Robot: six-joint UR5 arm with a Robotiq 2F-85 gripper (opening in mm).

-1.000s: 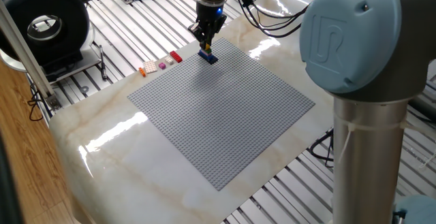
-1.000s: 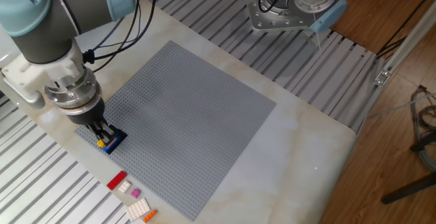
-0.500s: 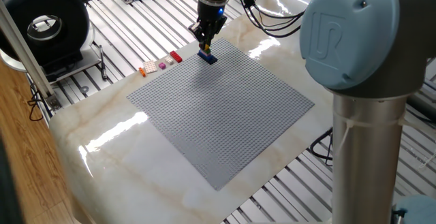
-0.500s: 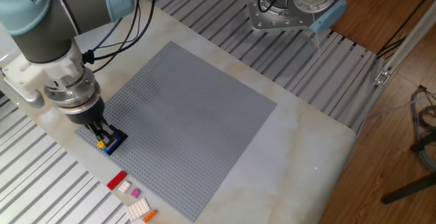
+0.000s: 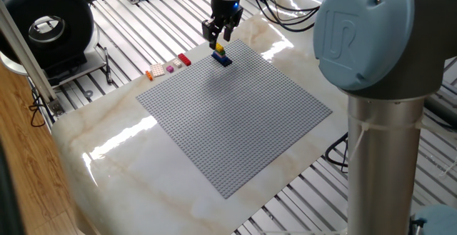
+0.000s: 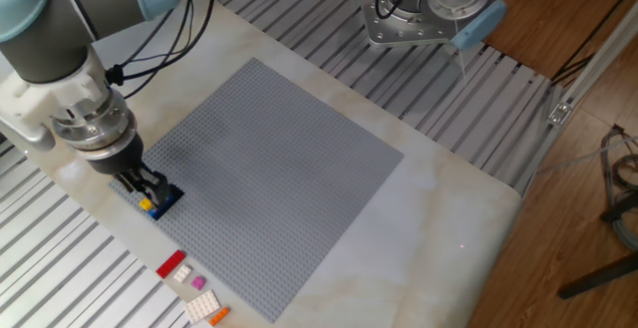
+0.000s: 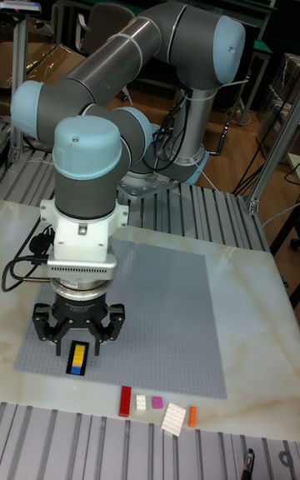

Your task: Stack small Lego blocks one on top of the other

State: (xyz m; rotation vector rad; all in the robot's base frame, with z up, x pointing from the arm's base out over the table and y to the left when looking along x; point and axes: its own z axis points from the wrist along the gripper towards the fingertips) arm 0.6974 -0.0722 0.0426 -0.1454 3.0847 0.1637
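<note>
Fingers (image 7: 78,338) of the single arm stand spread apart, pinching nothing, poised just above a short stack of small Lego blocks (image 7: 77,358) on the grey baseplate (image 7: 158,313); in the tall fixed view the stack shows yellow over blue, seated near the baseplate's 7 o'clock corner; in one fixed view the same stack (image 5: 222,56) sits at the baseplate's 12 o'clock corner with the fingers (image 5: 218,36) clear of it and slightly toward 11 o'clock; in the other fixed view the stack (image 6: 159,200) lies at about 8 o'clock on the baseplate, with the fingers (image 6: 143,182) just above it; a lower dark brick sits beneath the blue one.

Loose bricks lie in a short row on the marble worktop (image 7: 242,363), off the baseplate's edge; in the tall fixed view, from 9 o'clock toward 3 o'clock, they are a red block (image 7: 126,401), a small white piece (image 7: 142,402), a pink block (image 7: 157,402), a larger white studded plate (image 7: 174,418) and an orange block (image 7: 192,416); the red one lies nearest the stack, yet apart from it; the orange one touches or nearly touches the white plate.
</note>
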